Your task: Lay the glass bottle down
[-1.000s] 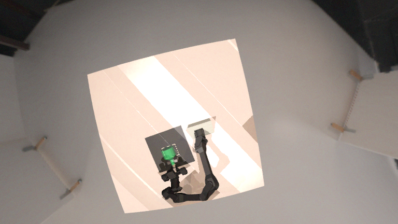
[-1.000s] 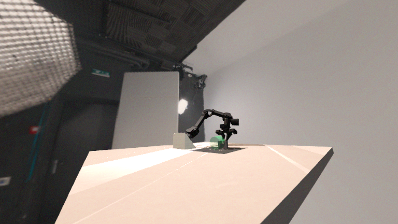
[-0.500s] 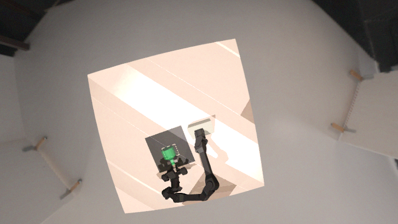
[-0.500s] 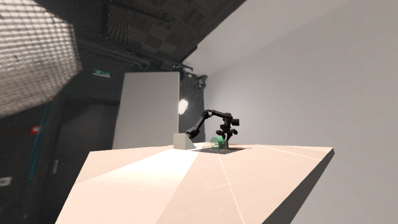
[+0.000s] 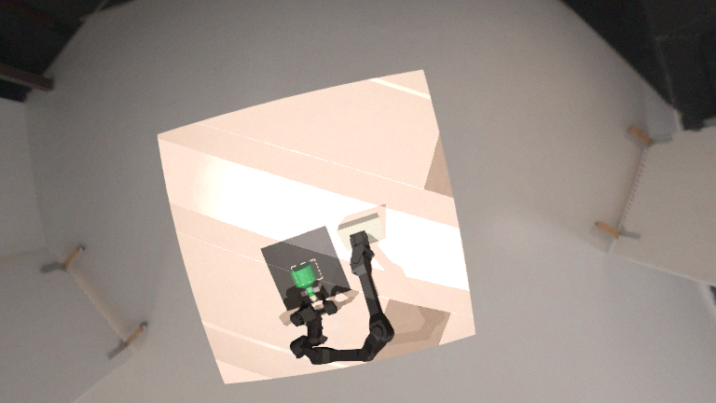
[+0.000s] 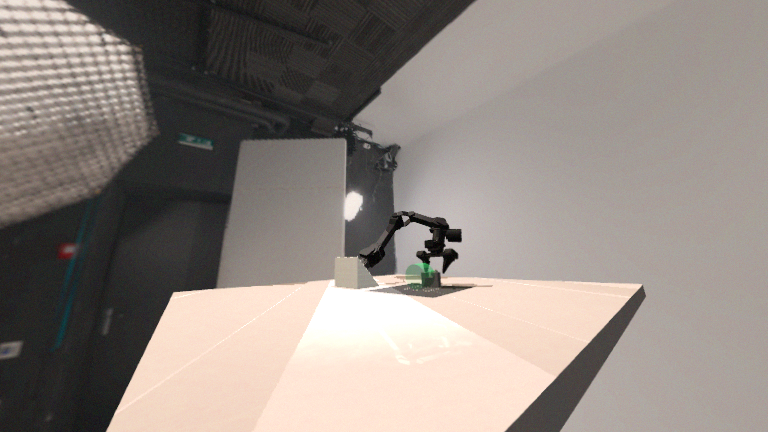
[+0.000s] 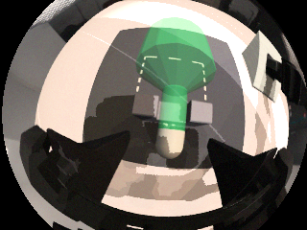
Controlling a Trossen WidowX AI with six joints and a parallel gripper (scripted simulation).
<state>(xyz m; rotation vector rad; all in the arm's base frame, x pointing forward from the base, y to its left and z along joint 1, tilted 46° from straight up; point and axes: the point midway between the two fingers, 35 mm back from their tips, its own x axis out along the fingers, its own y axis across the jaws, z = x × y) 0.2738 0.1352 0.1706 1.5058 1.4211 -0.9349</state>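
Step in hand: release of the glass bottle (image 5: pixel 303 275) (image 6: pixel 419 273) (image 7: pixel 177 62). The bottle lies on its side, its neck between the uprights of the grey U-shaped rest (image 5: pixel 320 290) (image 6: pixel 436 279) (image 7: pixel 201 111) and its body over the area of the dashed outline (image 5: pixel 320 270) (image 6: pixel 416 289) (image 7: pixel 138 88). In the top view the body sits toward one side of the outline; whether it is fully inside cannot be confirmed.

Hand state: the hand (image 5: pixel 313 312) (image 6: pixel 436 267) (image 7: pixel 171 140) is released. Its fingers stand wide apart, one on each side of the neck end, with visible gaps between them and the glass. Nothing is grasped.

Next move: the laying-down appears complete, and only withdrawal should remain. Raise the hand straight up, slowly, keeping the fingers spread until the tips are above the neck and the rest. Do not rotate the wrist or sweep sideways during this phase; a finger catching the neck could lift or roll the bottle. Check that the bottle remains steady before moving the arm away.

Arm pose: the arm (image 5: pixel 372 293) (image 6: pixel 387 237) (image 7: pixel 288 79) rises from beside a pale wedge-shaped block (image 5: pixel 369 224) (image 6: pixel 346 272) (image 7: pixel 259 62), bends at the elbow and reaches across to the neck end. The last links hang down in the exterior view, with the fingers pointing toward the table (image 5: pixel 237 140) (image 6: pixel 339 348) (image 7: pixel 58 96).
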